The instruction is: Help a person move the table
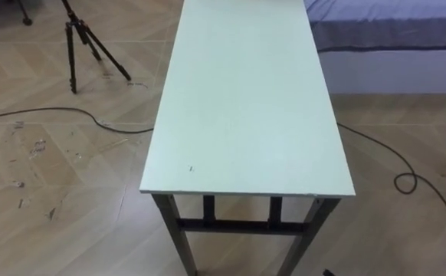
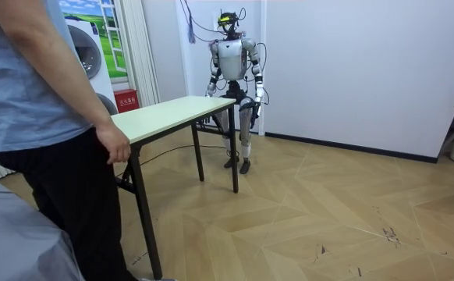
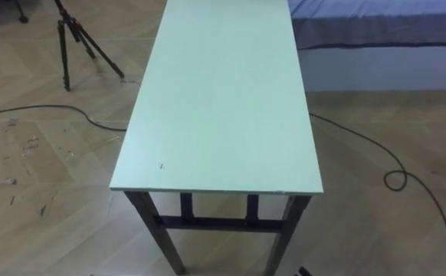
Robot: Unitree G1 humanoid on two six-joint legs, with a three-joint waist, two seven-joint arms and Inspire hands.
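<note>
Where the robot stands at one short end, the table [image 1: 246,100] sits with all legs on the floor [image 1: 47,176]. The other end is by a person [image 2: 32,101]. Tabletop [image 3: 223,92]: long rectangle, pale greenish-white, smooth matte, thin edge, small dark speck near the near-left corner. Legs [image 1: 169,230]: dark square metal tube, joined by a crossbar under the near end. Floor is tan wood-look parquet in a chevron pattern, scuffed to the left. A black tripod [image 1: 85,42] and a thin dark cable [image 1: 70,113] are left of the table, and a bed [image 1: 384,31] with blue-grey cover is at far right. Plain white wall [image 2: 352,62] behind the robot. Robot's left hand [image 2: 259,97] and right hand [image 2: 211,92] hang low by its sides, too small to tell whether fingers are open or closed. Person's hand [image 2: 116,146] is at the tabletop's end, possibly touching.
</note>
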